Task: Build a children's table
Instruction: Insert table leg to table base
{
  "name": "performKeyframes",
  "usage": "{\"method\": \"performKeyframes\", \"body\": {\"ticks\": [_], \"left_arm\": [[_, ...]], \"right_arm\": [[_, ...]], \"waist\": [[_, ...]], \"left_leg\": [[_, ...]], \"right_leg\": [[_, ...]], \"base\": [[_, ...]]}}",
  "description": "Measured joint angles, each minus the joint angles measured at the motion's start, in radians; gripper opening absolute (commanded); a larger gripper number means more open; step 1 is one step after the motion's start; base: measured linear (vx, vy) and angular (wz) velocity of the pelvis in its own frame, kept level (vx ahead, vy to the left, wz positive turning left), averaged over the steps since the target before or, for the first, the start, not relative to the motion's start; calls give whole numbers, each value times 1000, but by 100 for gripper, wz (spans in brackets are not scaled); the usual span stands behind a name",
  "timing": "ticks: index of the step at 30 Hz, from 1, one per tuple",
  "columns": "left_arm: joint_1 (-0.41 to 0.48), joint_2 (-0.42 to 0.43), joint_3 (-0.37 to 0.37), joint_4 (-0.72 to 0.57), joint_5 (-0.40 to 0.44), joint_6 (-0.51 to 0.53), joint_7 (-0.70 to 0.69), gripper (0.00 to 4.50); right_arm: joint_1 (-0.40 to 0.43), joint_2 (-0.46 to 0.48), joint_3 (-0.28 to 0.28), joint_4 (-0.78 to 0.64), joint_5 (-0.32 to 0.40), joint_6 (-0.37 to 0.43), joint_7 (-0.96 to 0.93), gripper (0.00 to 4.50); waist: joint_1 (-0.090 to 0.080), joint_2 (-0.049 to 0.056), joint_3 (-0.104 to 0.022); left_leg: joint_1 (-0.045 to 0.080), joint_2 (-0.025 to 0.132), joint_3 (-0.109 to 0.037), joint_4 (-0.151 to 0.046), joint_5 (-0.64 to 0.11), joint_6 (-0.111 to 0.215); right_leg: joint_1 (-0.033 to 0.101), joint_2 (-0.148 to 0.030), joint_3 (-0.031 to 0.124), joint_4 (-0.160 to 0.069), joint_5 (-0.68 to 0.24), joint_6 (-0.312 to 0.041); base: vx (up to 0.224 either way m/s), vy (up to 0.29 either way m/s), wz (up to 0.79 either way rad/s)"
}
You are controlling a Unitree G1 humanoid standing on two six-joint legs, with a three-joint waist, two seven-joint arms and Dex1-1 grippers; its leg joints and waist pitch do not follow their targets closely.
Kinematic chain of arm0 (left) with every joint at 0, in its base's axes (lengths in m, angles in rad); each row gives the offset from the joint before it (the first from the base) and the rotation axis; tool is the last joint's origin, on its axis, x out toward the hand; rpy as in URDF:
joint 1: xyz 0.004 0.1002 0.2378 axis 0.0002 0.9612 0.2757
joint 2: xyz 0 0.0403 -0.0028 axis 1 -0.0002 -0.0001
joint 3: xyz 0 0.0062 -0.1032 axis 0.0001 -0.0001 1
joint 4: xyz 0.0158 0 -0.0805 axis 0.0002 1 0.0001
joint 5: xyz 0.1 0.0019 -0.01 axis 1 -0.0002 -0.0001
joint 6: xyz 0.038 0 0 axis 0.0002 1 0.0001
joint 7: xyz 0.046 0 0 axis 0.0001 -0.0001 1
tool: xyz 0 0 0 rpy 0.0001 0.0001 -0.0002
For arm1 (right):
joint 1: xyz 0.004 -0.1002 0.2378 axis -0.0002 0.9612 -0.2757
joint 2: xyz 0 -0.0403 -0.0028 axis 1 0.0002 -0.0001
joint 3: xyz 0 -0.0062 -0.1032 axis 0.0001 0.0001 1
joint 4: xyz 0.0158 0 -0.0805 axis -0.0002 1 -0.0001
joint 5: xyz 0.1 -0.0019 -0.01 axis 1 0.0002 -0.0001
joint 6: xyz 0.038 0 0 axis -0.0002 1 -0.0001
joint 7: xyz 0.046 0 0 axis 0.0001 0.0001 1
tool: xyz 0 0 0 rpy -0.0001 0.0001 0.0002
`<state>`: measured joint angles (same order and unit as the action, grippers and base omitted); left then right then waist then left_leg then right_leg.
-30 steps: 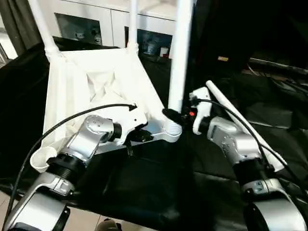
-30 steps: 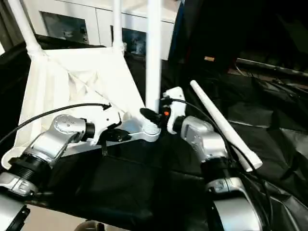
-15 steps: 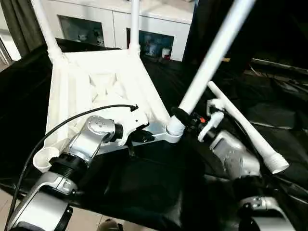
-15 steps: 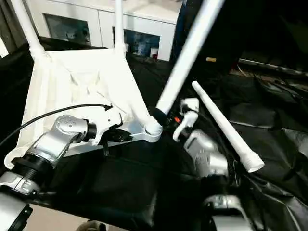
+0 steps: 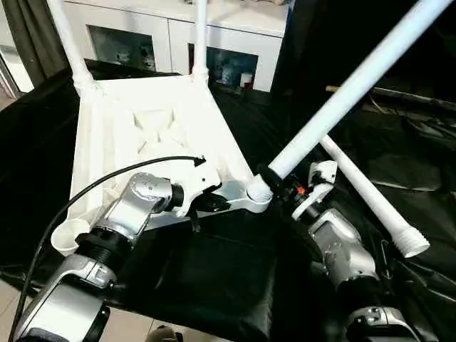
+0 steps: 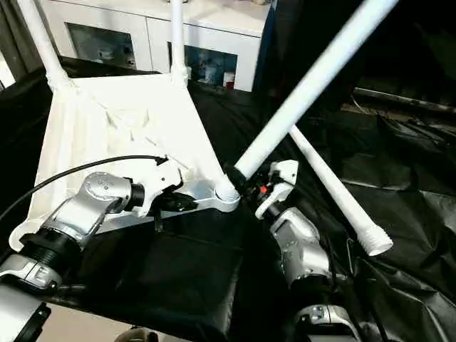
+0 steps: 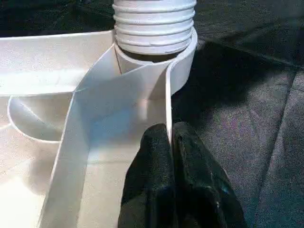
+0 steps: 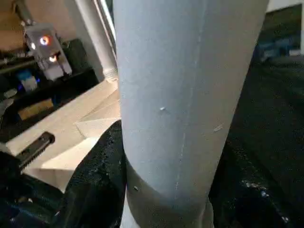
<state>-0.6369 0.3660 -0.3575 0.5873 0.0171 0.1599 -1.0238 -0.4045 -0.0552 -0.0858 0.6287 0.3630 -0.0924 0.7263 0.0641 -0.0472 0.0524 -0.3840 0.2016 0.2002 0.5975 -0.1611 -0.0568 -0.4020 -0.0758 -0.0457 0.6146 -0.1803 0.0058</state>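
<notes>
1. Left gripper (image 7: 173, 156) pinches the raised rim of the white plastic rectangular tabletop (image 5: 142, 135), lying upside-down on the black-draped work table (image 5: 214, 278)
2. Right gripper (image 5: 281, 187) grasps a long white tube leg (image 5: 342, 96), tilted in the near corner socket (image 5: 256, 194)

Setting: furnished indoor room, home-like. Evidence: white glass-fronted cabinet (image 5: 171, 43) holding small items; dark curtain (image 5: 28, 35); black-draped desk (image 5: 214, 278).

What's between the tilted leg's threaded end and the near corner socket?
Nothing visible. The leg, held near its base by the right tool, leans away while its ribbed end already sits in the socket. The left tool pinches the tabletop rim beside it, not blocking.
</notes>
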Motion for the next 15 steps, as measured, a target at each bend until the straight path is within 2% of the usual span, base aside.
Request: {"method": "performKeyframes", "body": {"ticks": [4, 8, 15], "left_arm": [[-2, -2, 0, 7, 1, -6, 0, 0], [-4, -2, 0, 11, 2, -10, 0, 0], [-4, 2, 0, 13, 2, -18, -12, 0]], "right_arm": [[5, -41, 58, -21, -74, -53, 5, 189], [9, -66, 90, -29, -124, -90, 17, 189], [-25, -91, 117, -16, -140, -63, 50, 189]], "waist": [[0, 0, 0], [-1, 0, 0], [-5, 0, 0]], "left_leg": [[0, 0, 0, -1, 0, 0], [0, 0, 0, -1, 0, 0], [0, 0, 0, -1, 0, 0]], "right_leg": [[0, 0, 0, -1, 0, 0], [0, 0, 0, -2, 0, 0], [0, 0, 0, -4, 0, 0]], "base": [[0, 0, 0], [0, 0, 0], [0, 0, 0]]}}
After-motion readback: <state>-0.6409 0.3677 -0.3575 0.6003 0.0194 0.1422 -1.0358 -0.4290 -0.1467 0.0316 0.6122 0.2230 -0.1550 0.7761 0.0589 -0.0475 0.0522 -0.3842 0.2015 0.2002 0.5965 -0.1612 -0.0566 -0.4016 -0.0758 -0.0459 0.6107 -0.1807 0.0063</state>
